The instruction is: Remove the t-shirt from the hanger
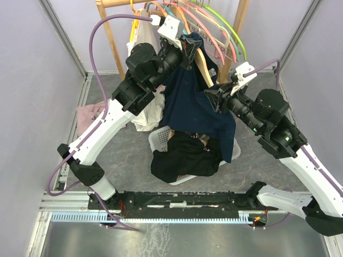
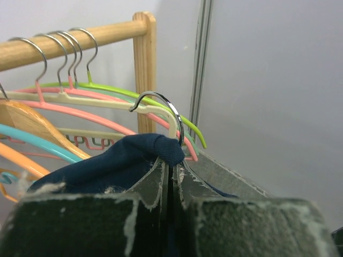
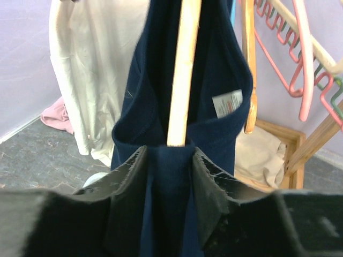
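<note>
Top external: the navy t-shirt (image 1: pixel 187 107) is on its hanger at the wooden rack, draped down between the 2 arms. Its lower hem hangs over a white basket (image 1: pixel 158 140) that holds a black garment (image 1: pixel 185 158). A pink cloth (image 1: pixel 88 115) lies on the floor at left.

Left wrist: the left gripper (image 2: pixel 171 166) is clenched, its fingers pressed together with only a thin slit between them. It sits at the foot of the metal hook (image 2: pixel 166 101), and the navy collar is bunched right on the tips. Cannot tell whether wire or cloth is nipped. The hook is off the wooden rail (image 2: pixel 53 45); several plastic hangers (image 2: pixel 80 104) hang there.

Right wrist: the right gripper (image 3: pixel 167 160) has its fingers (image 3: pixel 206 182) standing apart, with a fold of navy cloth filling the gap. Cannot tell whether they squeeze it. The pale wooden hanger arm (image 3: pixel 182 69) ends just above the gap, inside the shirt. A white label (image 3: pixel 228 101) shows in the neck. A white garment (image 3: pixel 91 64) hangs beside it.
</note>
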Controlling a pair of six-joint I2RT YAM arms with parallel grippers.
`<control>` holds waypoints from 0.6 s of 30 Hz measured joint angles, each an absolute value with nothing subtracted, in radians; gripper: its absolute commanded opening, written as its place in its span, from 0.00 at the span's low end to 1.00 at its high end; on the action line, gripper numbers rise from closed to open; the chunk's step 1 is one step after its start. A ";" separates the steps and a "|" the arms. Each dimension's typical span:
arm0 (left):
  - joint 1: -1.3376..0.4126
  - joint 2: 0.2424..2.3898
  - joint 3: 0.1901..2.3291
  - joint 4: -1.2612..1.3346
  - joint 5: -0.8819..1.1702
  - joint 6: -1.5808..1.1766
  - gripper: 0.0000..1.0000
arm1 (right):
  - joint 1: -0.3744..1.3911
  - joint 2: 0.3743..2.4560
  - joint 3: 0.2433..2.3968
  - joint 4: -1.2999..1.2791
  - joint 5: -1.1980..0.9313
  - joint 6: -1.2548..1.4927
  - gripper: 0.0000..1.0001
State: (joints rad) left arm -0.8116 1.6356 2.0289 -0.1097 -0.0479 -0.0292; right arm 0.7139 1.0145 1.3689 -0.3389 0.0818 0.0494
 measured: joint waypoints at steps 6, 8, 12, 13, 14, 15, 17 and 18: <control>-0.827 1.634 1.999 -0.117 -0.095 -0.029 0.03 | 0.720 0.976 1.369 -0.331 0.083 0.048 0.63; -0.827 1.631 1.989 -0.116 -0.123 -0.029 0.03 | 0.720 0.962 1.369 -0.331 0.087 0.047 0.64; -0.827 1.614 1.966 -0.116 -0.189 -0.024 0.03 | 0.720 0.927 1.369 -0.350 0.092 0.047 0.65; -0.827 1.610 1.962 -0.115 -0.209 -0.022 0.03 | 0.720 0.919 1.369 -0.359 0.093 0.047 0.66; -0.827 1.605 1.960 -0.116 -0.229 -0.019 0.03 | 0.720 0.911 1.369 -0.368 0.095 0.047 0.66; -0.827 1.602 1.960 -0.116 -0.244 -0.014 0.03 | 0.720 0.902 1.369 -0.380 0.097 0.047 0.66; -0.827 1.594 1.961 -0.116 -0.276 0.004 0.03 | 0.720 0.887 1.369 -0.400 0.099 0.047 0.67; -0.827 1.592 1.968 -0.119 -0.292 0.015 0.03 | 0.720 0.880 1.369 -0.413 0.099 0.047 0.67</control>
State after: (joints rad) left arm -0.8268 1.5921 1.9678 -0.1188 -0.2920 0.0154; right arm 0.7200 0.8799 1.3689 -0.4126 0.0986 0.0475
